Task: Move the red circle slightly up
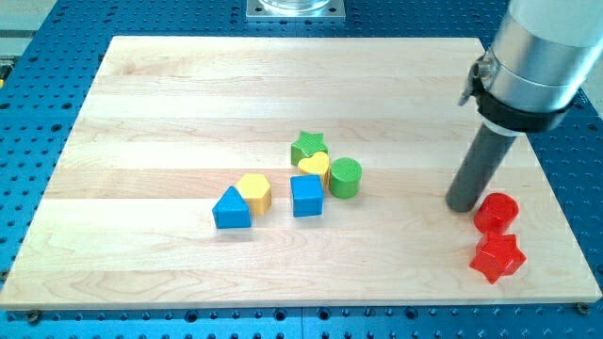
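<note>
- red circle (496, 212): plain bright red.
- red star (497, 257): the same bright red.
- green star (307, 146): leaf green.
- green circle (345, 177): leaf green, with fine ribbing on its side.
- yellow heart (315, 167): warm yellow.
- yellow hexagon (253, 191): warm yellow.
- blue square (306, 196): mid blue.
- blue triangle (231, 208): mid blue.
- table (170, 104): pale wood in long grain stripes.
- Base (57, 56) around the table: blue, dotted with rows of small holes.
- Rod down to my tip (463, 205): dark grey, under a silver-grey sleeve.

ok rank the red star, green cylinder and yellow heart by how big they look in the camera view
1. red star, largest, though it sits nearest the view's bottom, which may inflate it
2. green cylinder
3. yellow heart, smallest, partly hidden behind the blue cube
</note>
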